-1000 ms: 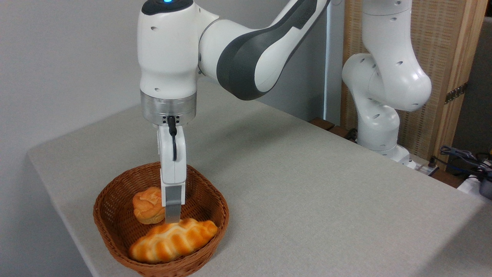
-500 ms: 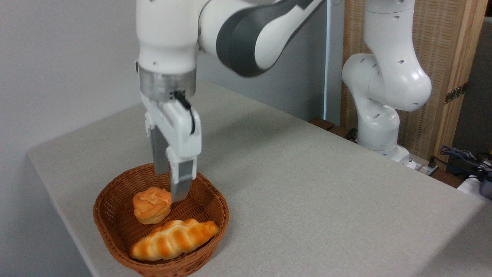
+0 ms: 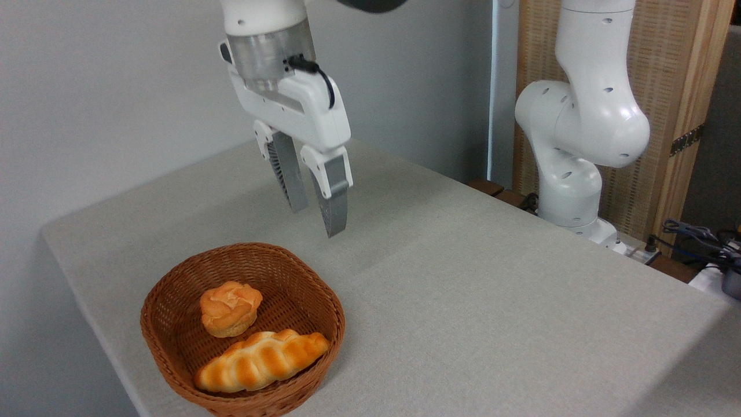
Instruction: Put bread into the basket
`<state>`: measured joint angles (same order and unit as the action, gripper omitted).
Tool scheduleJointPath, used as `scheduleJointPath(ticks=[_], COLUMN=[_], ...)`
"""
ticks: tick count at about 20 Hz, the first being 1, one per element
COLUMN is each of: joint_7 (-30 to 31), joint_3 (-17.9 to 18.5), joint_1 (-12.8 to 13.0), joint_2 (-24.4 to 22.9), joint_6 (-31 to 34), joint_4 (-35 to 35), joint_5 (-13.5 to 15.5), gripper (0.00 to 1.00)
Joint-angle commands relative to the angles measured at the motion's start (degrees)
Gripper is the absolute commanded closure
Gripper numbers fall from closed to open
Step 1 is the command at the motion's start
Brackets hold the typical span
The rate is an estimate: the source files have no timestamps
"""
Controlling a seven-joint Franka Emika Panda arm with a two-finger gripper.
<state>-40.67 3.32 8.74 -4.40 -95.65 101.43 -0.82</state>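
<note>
The long braided golden bread (image 3: pixel 261 360) lies inside the reddish-brown wicker basket (image 3: pixel 156 301), along its near side. My gripper (image 3: pixel 317 220) hangs open and empty, well above the table and up to the right of the basket. Nothing touches the bread.
A small round rose-shaped bun (image 3: pixel 230 308) sits in the basket behind the bread. The grey table (image 3: pixel 474 301) stretches to the right. The arm's white base (image 3: pixel 579 145) stands at the far right before a wooden screen, with cables (image 3: pixel 694 237) beside it.
The gripper has let go of the bread, risen out of the basket and swung up and to the right, its fingers spread. The bread stays in the basket.
</note>
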Motion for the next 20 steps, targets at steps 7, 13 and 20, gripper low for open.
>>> scheduleJointPath(ticks=[7, 13, 20], joint_7=[0.9, 0.6, 0.4], joint_3=[0.4, 0.0, -4.3], joint_1=[0.1, -0.3, -5.0], joint_2=[1.2, 2.1, 3.0], joint_6=[5.6, 6.3, 6.8], joint_4=[-8.3, -8.9, -10.5], joint_5=[0.2, 0.6, 1.4], gripper=[0.00, 0.00, 0.00])
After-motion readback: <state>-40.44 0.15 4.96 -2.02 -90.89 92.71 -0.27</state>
